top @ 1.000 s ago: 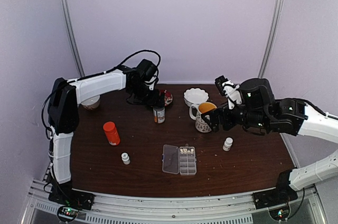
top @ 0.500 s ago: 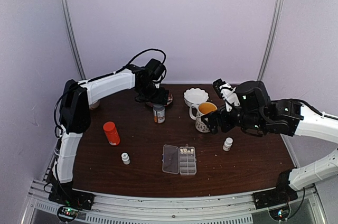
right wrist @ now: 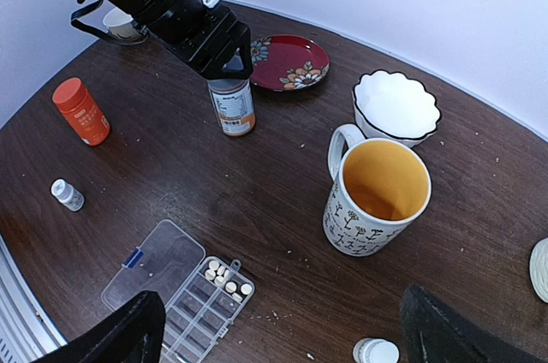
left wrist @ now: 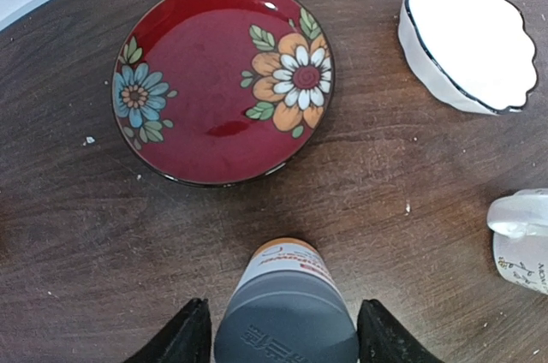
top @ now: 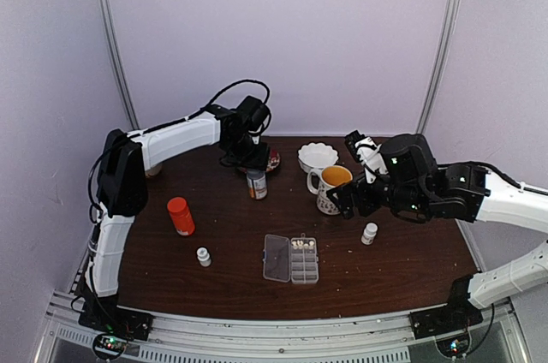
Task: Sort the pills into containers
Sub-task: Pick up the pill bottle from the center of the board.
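On dark wood table [top: 411, 269], items as found:

1. Clear plastic pill box [top: 292, 258], two rows of cells: near the front edge, centre. Hinged lid [top: 276, 258] lies open flat on the left side.
2. Cream pills [right wrist: 224, 277], small tablets: gathered at the far end of the pill box, in one cell or perhaps two; the views are too coarse to say which.
3. Upright grey-capped bottle [left wrist: 285, 312], orange label: just in front of the red floral plate [left wrist: 223, 80], not touching it.
4. Robot's left gripper [left wrist: 282, 342]: lowered over the grey-capped bottle, a finger [left wrist: 193, 337] at each side of the cap and very close to it. Whether the jaws press on the cap cannot be told.
5. Robot's right gripper [right wrist: 281, 312]: raised above the table near the mug, jaws wide apart, nothing between them.
6. Patterned mug [right wrist: 377, 196], yellow inside, upright: right of centre, just in front of the white scalloped bowl [right wrist: 396, 106].
7. Upright orange bottle [top: 180, 215]: left side of the table.
8. One small white bottle [top: 203, 256] left of the pill box; second small white bottle [top: 369, 233] right of it, near the mug.
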`<control>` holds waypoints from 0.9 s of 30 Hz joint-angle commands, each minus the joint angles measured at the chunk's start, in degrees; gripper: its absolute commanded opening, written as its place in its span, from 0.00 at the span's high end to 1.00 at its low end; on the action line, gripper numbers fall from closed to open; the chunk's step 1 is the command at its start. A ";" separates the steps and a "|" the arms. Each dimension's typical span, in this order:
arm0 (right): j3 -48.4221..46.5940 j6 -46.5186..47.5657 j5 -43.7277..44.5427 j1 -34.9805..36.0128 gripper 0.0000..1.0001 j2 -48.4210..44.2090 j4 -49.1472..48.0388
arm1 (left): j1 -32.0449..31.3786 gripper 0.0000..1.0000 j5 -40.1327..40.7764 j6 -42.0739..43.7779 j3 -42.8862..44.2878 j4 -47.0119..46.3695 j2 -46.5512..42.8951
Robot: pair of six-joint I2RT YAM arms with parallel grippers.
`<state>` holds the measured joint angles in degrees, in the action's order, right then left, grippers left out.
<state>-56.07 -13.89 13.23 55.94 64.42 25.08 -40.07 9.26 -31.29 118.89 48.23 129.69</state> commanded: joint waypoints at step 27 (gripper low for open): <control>1.46 -1.31 0.86 -0.22 0.00 -1.19 -1.02 | -1.30 0.36 -0.22 -0.02 1.26 2.75 0.70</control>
<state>-55.18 -14.15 13.34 55.92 64.34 24.62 -41.04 9.19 -31.64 118.89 50.94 129.69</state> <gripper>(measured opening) 0.997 0.618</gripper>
